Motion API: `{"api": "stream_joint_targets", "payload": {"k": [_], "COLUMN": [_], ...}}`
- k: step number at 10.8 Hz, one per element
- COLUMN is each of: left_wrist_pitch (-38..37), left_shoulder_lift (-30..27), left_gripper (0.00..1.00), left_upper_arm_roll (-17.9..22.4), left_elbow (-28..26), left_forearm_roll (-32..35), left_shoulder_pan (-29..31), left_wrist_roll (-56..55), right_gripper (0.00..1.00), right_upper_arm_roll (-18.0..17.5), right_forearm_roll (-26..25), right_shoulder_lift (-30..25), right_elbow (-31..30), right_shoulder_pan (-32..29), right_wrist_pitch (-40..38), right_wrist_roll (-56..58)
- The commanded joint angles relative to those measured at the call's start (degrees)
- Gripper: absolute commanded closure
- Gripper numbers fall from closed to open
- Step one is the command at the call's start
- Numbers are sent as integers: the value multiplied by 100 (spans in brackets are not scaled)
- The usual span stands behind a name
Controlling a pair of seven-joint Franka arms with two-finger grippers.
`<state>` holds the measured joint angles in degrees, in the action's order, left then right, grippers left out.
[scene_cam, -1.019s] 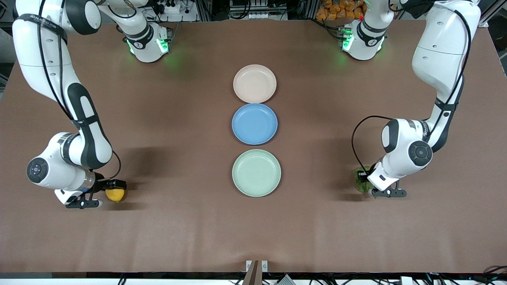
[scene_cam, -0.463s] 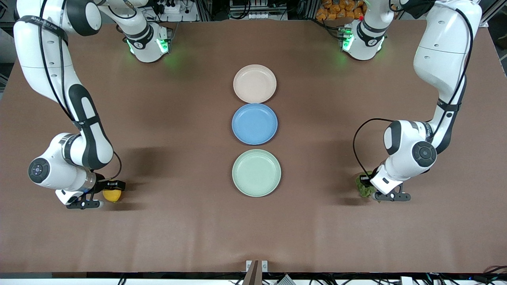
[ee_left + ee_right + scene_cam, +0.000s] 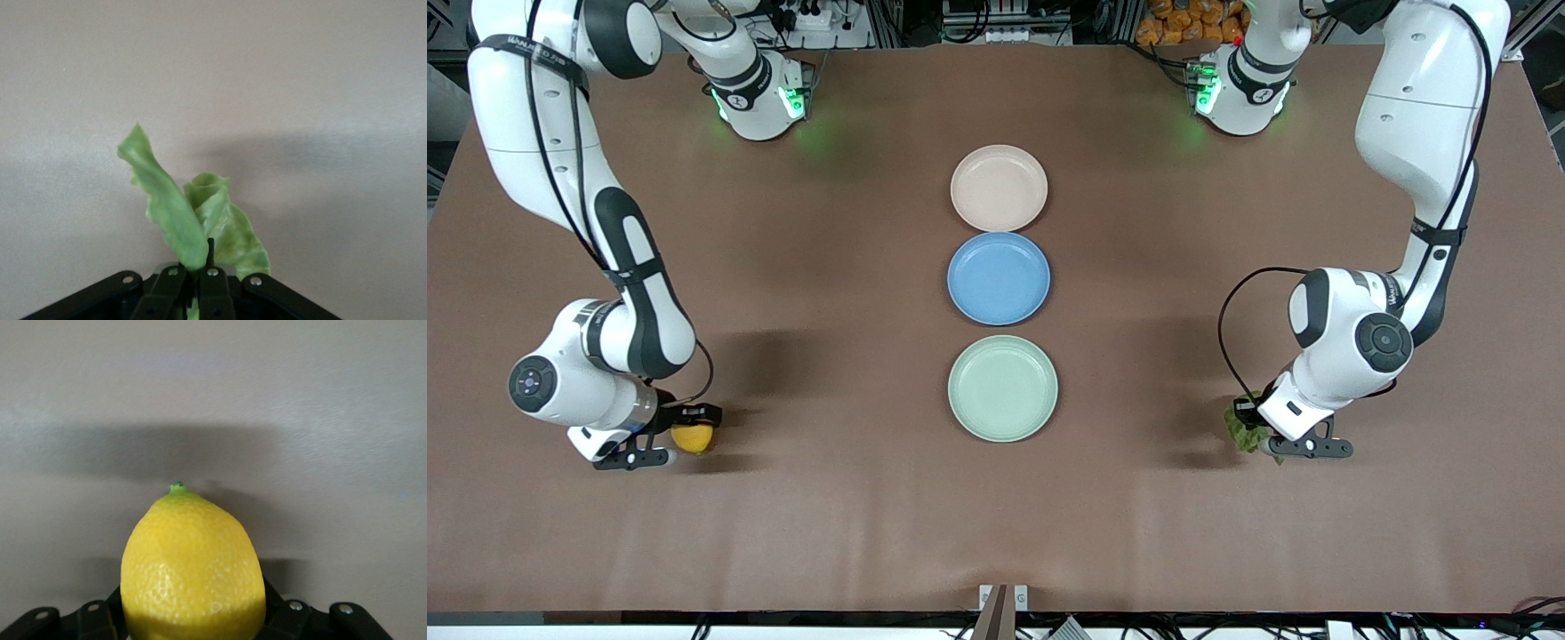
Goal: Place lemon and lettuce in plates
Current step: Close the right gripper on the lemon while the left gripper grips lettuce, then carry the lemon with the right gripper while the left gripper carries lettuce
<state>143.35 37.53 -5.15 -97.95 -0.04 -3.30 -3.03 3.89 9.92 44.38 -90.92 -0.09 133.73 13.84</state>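
The yellow lemon [image 3: 694,438] [image 3: 192,567] sits between the fingers of my right gripper [image 3: 685,428] [image 3: 193,617], which is shut on it just above the table at the right arm's end. My left gripper [image 3: 1261,433] [image 3: 198,283] is shut on the crinkled green lettuce [image 3: 1245,432] [image 3: 175,217], which hangs crumpled from its fingertips over the table at the left arm's end. The three plates lie bare in the middle. The beige-pink plate [image 3: 999,188] is farthest from the front camera and the mint green plate [image 3: 1002,388] is nearest.
A blue plate [image 3: 999,278] lies between the two pale plates, touching the beige-pink one. Brown table stretches between each gripper and the row of plates. The arm bases [image 3: 760,98] [image 3: 1240,89] stand at the table's edge farthest from the camera.
The right gripper closed on the lemon and shifted a little toward the plates. The left gripper finished closing on the lettuce, and the leaf went from flat to bunched up.
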Motion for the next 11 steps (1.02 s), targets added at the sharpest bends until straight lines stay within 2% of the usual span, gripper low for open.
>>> {"api": "stream_joint_targets", "payload": {"k": [1, 3, 7, 9, 11], "left_wrist_pitch": [-483, -501, -729, -730, -730], "left_shoulder_lift": [-246, -246, -430, -448, -440], "left_gripper": [100, 100, 100, 100, 100], "left_upper_arm_roll": [-3, -65, -424, -443, -443], "left_elbow": [214, 338, 347, 347, 434], "left_forearm_roll": [-128, -128, -111, -119, -128], "left_shoulder_pan": [-258, -425, -558, -776, -1110], "left_wrist_roll": [-170, -583, -1523, -2032, -2743], "right_gripper": [100, 100, 100, 100, 100], "right_upper_arm_roll": [6, 6, -2, -2, -2], "right_forearm_roll": [27, 27, 27, 27, 27], "right_shoulder_lift": [-762, -1245, -1809, -2212, -2687], "right_elbow": [-968, -1759, -2402, -2902, -3403], "right_shoulder_pan": [106, 263, 369, 562, 913], "right_wrist_pitch": [274, 766, 751, 768, 724], "right_wrist_roll": [75, 58, -13, -178, -844]}}
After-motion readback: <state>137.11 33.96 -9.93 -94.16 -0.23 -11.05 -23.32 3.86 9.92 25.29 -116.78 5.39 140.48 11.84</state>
